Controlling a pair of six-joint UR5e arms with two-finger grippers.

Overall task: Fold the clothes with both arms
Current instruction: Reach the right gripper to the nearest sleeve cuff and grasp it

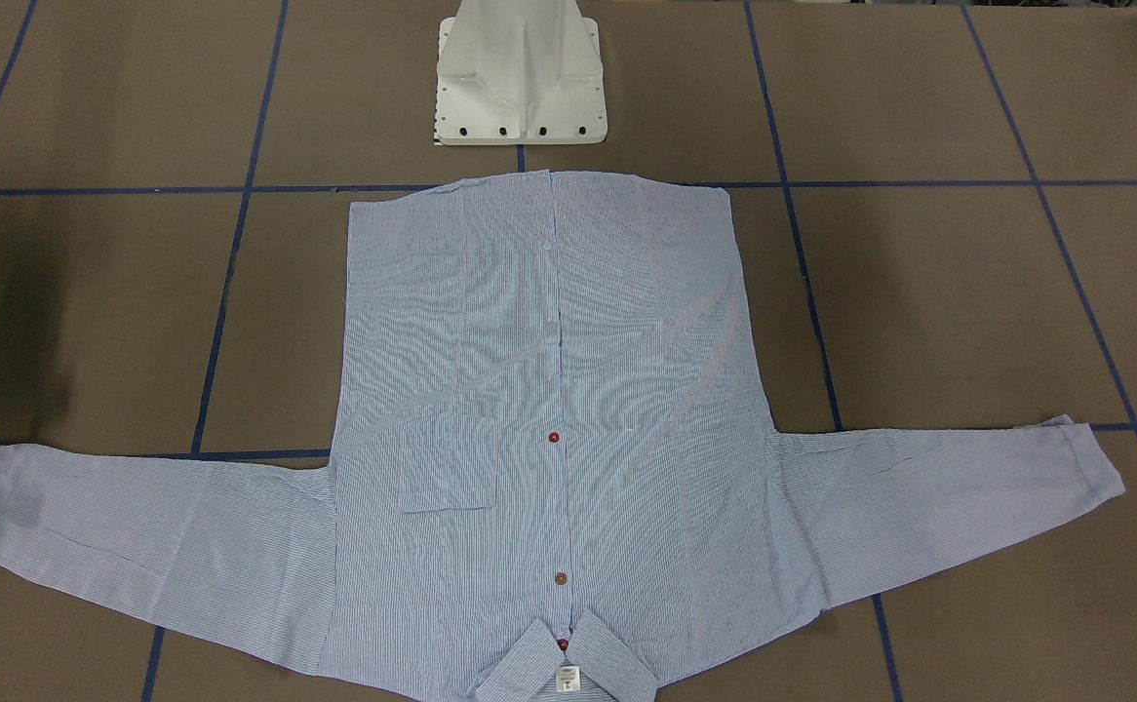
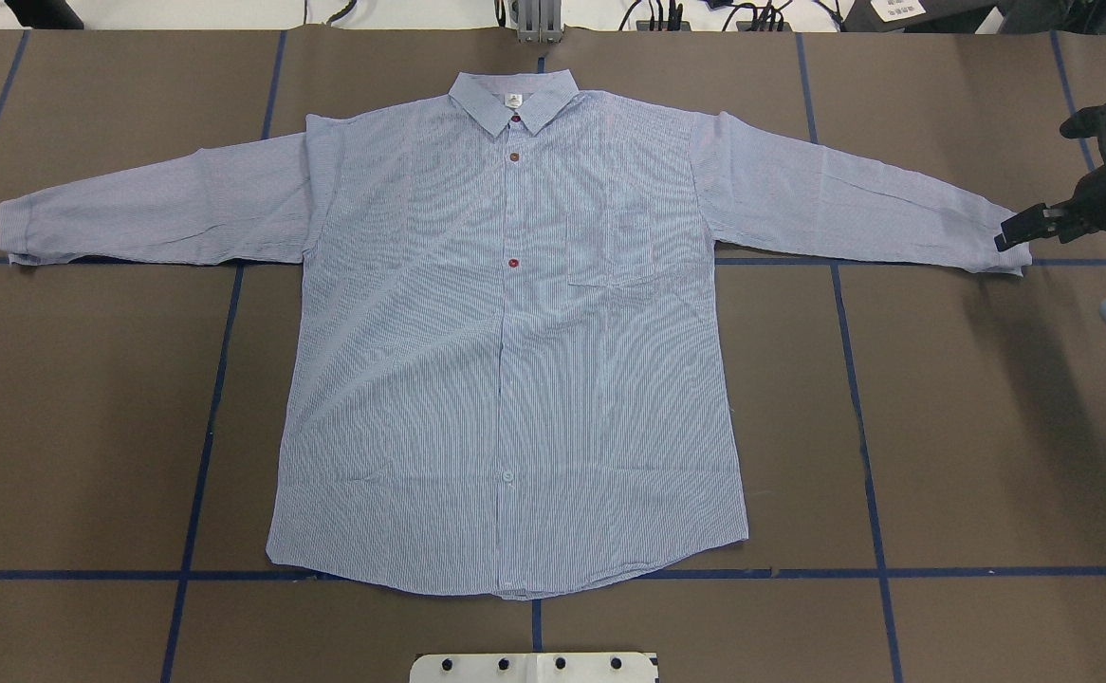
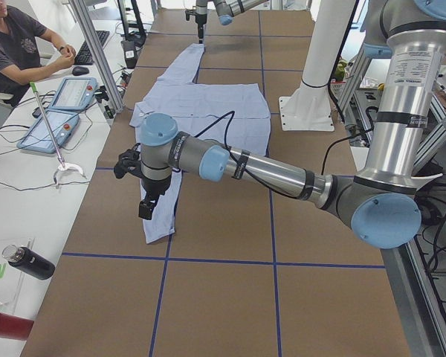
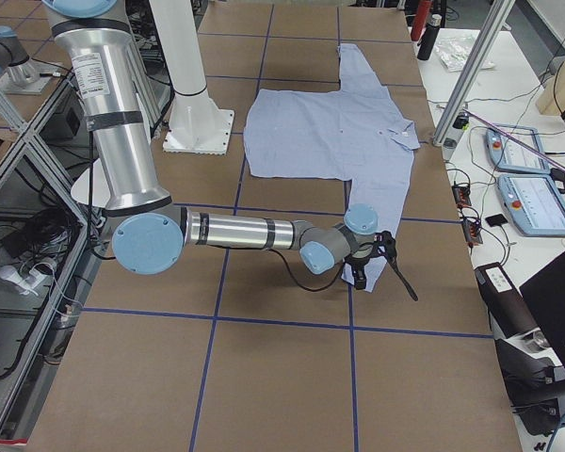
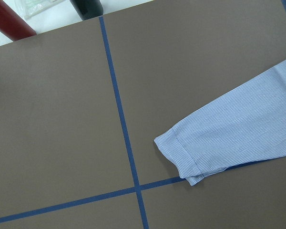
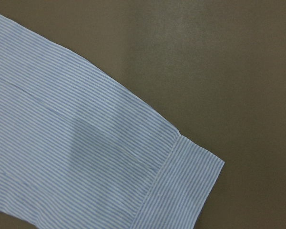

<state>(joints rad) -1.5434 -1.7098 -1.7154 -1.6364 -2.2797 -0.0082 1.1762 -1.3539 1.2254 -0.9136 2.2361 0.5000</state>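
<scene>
The blue-and-white striped shirt (image 2: 515,360) lies flat, face up and buttoned, with both sleeves spread out; its collar points away from the robot's base. It also shows in the front-facing view (image 1: 529,390). My right gripper (image 2: 1010,237) hovers at the right sleeve's cuff (image 2: 1004,258), which fills the right wrist view (image 6: 181,181). I cannot tell whether it is open or shut. My left gripper (image 3: 145,208) shows only in the exterior left view, above the other sleeve's end. I cannot tell its state. That cuff (image 5: 181,157) lies flat on the table.
The white pedestal (image 2: 534,667) stands at the shirt's hem side. Blue tape lines (image 2: 857,379) cross the brown table. A seated operator (image 3: 15,44), teach pendants (image 3: 56,111) and bottles (image 3: 30,262) are on the side bench beyond the collar edge.
</scene>
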